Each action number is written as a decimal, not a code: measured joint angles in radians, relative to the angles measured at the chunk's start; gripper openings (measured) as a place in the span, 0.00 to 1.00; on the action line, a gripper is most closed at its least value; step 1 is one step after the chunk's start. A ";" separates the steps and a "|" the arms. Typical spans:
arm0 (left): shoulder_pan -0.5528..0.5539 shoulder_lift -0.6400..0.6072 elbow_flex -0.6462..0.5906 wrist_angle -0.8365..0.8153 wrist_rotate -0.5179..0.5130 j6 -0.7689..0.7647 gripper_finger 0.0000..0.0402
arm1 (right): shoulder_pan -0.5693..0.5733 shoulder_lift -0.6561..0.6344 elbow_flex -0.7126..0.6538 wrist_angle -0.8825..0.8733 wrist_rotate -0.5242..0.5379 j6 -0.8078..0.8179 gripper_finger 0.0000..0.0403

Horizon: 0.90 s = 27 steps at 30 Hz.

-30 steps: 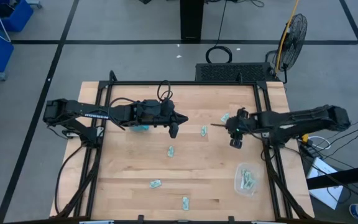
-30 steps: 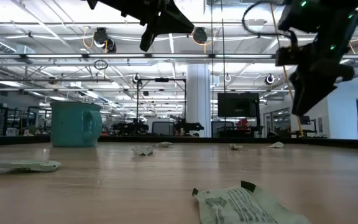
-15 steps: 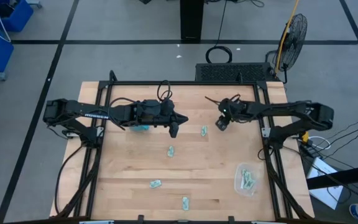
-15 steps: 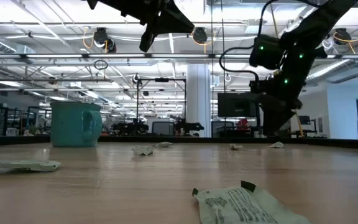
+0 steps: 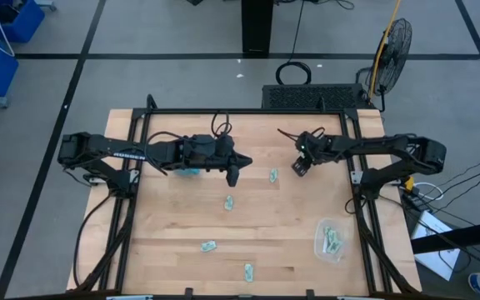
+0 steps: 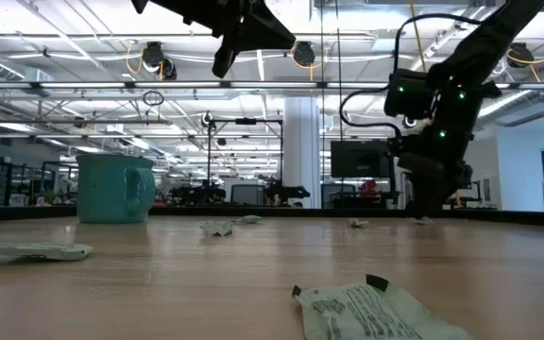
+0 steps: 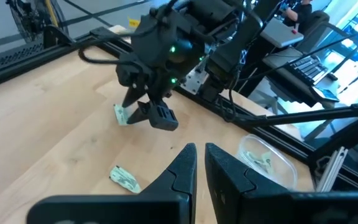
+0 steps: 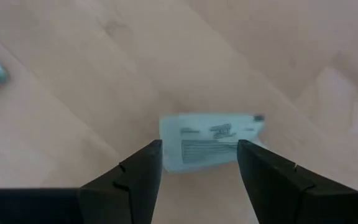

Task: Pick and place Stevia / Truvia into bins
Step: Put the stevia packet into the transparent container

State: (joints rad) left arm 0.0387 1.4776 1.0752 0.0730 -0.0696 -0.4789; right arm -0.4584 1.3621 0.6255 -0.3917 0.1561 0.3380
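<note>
— Since a half-second back, what's shifted?

— Right gripper [image 5: 301, 167] dropped lower over the far sachet [image 8: 211, 140], the one well beyond the clear bin [image 5: 332, 240] toward the table's far edge. Before that it swung there from nearer the bin. Fingers [image 8: 135, 180] spread, straddling the packet, not yet closed on it. My reading: a pick about to start.

— Near to far, what else?

— Nearest the low camera, one sachet [image 6: 376, 310] lies flat. The bin holds a few packets already (count unclear through the plastic). Farther from the bin, across the wood table [image 5: 173, 267], loose sachets remain: one [image 5: 247, 270] at the near edge, others toward the middle. Left gripper [image 5: 232, 173] hangs mid-table beside the teal mug [image 6: 114, 187], fingers close together with only a thin slit between, holding nothing.

— Anything hidden?

— From above, the arm covers the target sachet. Whether the fingertips touch wood, can't tell.
</note>
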 joint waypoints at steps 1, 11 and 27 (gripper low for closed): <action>0.000 0.000 0.000 0.000 0.000 0.006 0.09 | 0.000 0.000 -0.014 0.013 0.001 0.001 0.50; 0.001 0.000 0.000 -0.003 0.001 0.013 0.09 | 0.002 -0.004 -0.101 0.175 0.026 0.040 0.48; 0.001 0.000 0.000 -0.003 0.001 0.006 0.09 | 0.008 -0.077 -0.119 0.195 -0.066 0.126 0.11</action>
State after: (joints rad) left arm 0.0399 1.4776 1.0752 0.0704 -0.0689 -0.4728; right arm -0.4500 1.2846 0.5064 -0.1969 0.0902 0.4638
